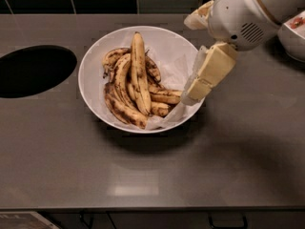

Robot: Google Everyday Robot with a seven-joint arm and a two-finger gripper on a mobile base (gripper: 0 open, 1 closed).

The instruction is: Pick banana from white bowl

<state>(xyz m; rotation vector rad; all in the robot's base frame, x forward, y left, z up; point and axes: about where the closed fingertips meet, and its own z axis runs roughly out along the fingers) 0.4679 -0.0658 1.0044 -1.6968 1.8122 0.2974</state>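
Observation:
The white bowl (95, 56) sits on the grey counter, lined with crumpled white paper. Several bananas lie in it. The banana (140, 70) is the longest one, nearly straight, yellow with brown edges, lying on top of the pile and pointing toward the back rim. Shorter, blackened bananas lie under and beside it. My gripper (193, 90) hangs over the bowl's right rim, right of the pile, with its cream fingers pointing down-left. It holds nothing that I can see.
A round black hole (33, 70) is cut in the counter at the left. A smaller white dish with red bits (294, 35) stands at the right edge, partly behind the arm. Dark tiles run along the back.

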